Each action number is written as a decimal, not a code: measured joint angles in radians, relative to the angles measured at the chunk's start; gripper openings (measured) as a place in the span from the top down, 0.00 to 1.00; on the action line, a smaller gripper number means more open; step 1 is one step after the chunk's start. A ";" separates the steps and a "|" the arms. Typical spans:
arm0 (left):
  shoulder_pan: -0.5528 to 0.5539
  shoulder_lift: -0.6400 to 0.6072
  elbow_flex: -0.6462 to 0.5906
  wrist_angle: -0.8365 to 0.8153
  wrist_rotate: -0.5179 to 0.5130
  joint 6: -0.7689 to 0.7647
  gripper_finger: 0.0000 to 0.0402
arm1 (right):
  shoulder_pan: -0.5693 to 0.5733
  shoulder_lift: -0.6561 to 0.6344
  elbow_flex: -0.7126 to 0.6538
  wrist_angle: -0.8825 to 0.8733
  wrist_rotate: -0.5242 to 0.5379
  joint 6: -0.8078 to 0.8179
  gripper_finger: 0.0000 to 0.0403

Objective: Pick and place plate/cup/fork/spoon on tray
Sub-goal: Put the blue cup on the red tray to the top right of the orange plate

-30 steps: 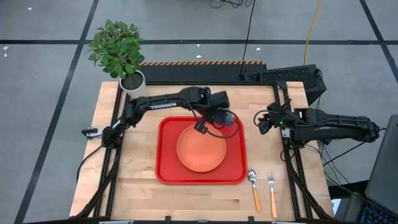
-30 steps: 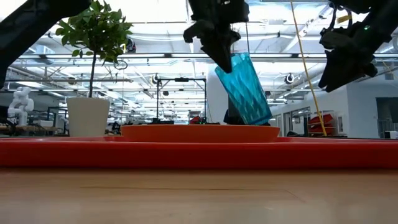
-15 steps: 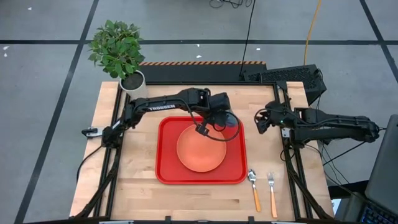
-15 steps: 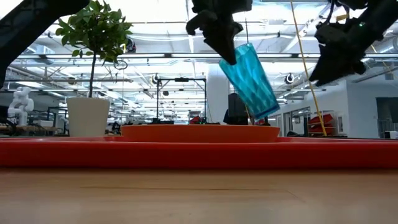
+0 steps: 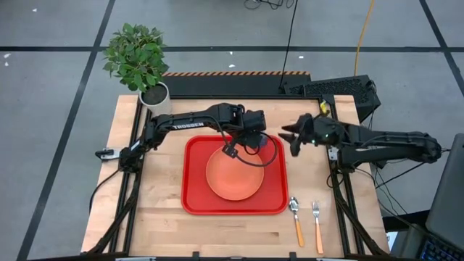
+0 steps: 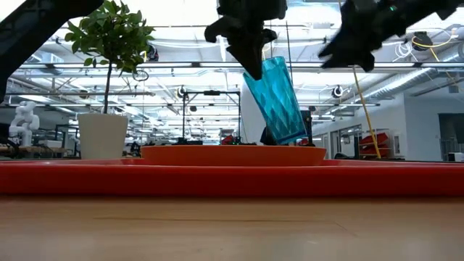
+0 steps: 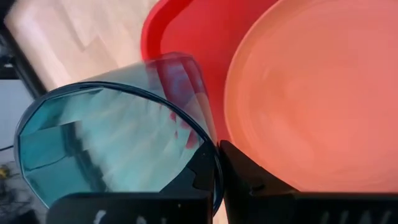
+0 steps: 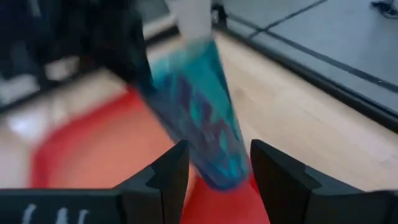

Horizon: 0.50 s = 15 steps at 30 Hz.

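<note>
One tray [image 5: 196, 196] lies mid-table with one plate [image 5: 233, 174] on it. The left gripper [image 5: 254, 138], jaws clamped on the rim of the one cup [image 6: 274, 98], holds it tilted in the air over the tray's two o'clock corner, clear of the plate. The right gripper [image 5: 291, 138] hovers just beside it at three o'clock, jaws part open and empty. One spoon [image 5: 296, 217] and one fork [image 5: 317, 221] lie side by side on the table at the tray's four o'clock. One plant [image 5: 138, 58] stands at eleven o'clock.
</note>
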 joint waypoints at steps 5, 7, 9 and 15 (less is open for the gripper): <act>0.011 0.000 0.000 0.002 -0.026 0.024 0.98 | -0.004 0.003 0.047 0.023 -0.050 0.016 0.59; 0.024 0.000 0.000 0.001 -0.057 0.043 0.98 | -0.004 0.005 0.048 0.025 -0.050 0.029 0.59; 0.039 0.000 0.000 0.001 -0.107 0.066 0.98 | 0.000 0.016 0.045 0.028 -0.049 0.051 0.59; 0.136 0.000 0.000 -0.025 -0.179 0.072 0.98 | 0.019 0.072 -0.038 0.139 -0.048 0.072 0.59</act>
